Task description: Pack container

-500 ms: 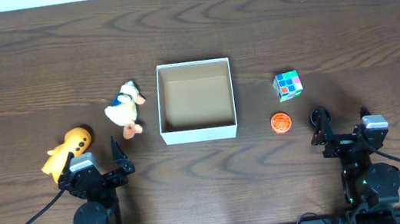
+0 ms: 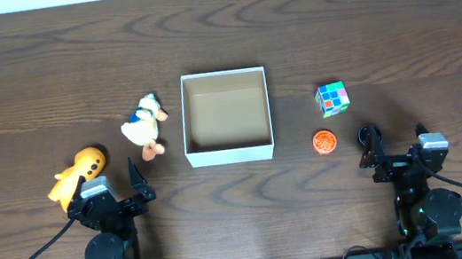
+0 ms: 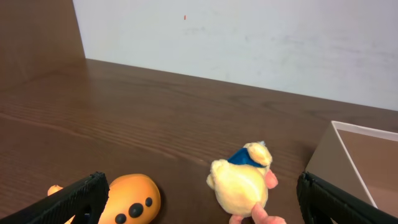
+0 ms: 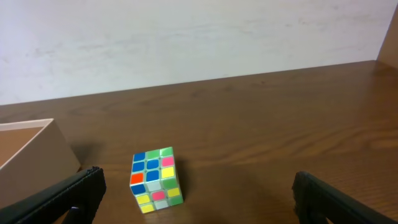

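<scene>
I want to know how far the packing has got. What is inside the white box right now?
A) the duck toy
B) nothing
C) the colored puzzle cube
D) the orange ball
B: the box shows only its bare brown floor, while the cube, the ball and the duck toy all lie on the table outside its walls.

Multicoloured puzzle cube on dark wooden table, container corner at left, right claw spread wide
</scene>
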You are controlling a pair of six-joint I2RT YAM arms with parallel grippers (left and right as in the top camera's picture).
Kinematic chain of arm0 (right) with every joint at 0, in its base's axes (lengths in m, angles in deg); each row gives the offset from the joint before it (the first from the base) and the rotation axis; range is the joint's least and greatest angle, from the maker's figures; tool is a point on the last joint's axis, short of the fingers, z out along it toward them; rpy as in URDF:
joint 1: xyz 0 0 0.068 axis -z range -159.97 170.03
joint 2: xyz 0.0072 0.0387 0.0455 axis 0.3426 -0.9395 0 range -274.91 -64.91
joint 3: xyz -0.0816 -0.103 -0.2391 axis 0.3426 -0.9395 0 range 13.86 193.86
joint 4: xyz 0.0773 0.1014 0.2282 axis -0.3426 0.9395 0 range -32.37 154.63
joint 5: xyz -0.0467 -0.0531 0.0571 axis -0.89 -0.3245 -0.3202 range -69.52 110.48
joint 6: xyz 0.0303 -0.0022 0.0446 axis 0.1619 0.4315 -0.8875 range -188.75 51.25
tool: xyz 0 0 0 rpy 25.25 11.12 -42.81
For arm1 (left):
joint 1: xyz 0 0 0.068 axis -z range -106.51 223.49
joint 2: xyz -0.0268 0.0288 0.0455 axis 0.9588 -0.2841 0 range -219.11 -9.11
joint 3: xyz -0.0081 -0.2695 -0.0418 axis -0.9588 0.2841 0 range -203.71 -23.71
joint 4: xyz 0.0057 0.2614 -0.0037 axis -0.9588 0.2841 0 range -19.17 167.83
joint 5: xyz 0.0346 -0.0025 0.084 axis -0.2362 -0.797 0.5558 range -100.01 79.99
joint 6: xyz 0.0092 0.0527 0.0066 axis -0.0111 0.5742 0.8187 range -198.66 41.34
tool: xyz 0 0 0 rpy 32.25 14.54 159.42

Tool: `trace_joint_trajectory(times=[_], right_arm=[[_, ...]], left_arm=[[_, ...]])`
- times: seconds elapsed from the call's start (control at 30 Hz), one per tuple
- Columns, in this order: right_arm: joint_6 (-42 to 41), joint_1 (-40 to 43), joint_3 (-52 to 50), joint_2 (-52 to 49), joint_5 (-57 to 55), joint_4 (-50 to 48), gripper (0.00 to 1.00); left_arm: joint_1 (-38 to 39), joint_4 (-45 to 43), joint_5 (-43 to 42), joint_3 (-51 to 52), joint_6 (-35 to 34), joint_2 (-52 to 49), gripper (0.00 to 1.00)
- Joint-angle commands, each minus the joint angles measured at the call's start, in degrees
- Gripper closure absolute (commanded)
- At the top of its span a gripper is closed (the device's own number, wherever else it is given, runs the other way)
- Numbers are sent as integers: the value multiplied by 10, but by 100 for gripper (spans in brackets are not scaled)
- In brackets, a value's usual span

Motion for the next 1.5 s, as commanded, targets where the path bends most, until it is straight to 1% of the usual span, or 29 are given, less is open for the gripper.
trace_joint_trajectory(times=[0.0,1.3,1.37,1.4,1.43,1.47], right_arm=[[7,2,-1,0,4,2,1],[6,2,-1,0,12,-1,1],[-16,2,-1,-1,13,3,1],[-55,2,-1,-4,18,2,1],[-85,2,-1,-7,27,2,1],[-100,2,0,-11,42,1,1]], left_arm=[[-4,8,1,19,-7,-1,2],[-4,7,0,19,-7,-1,2],[-4,7,-6,19,-30,-1,2],[-4,8,-25,17,-50,-1,2],[-4,12,-45,13,-55,-2,2],[-4,21,-62,4,-57,-4,2]])
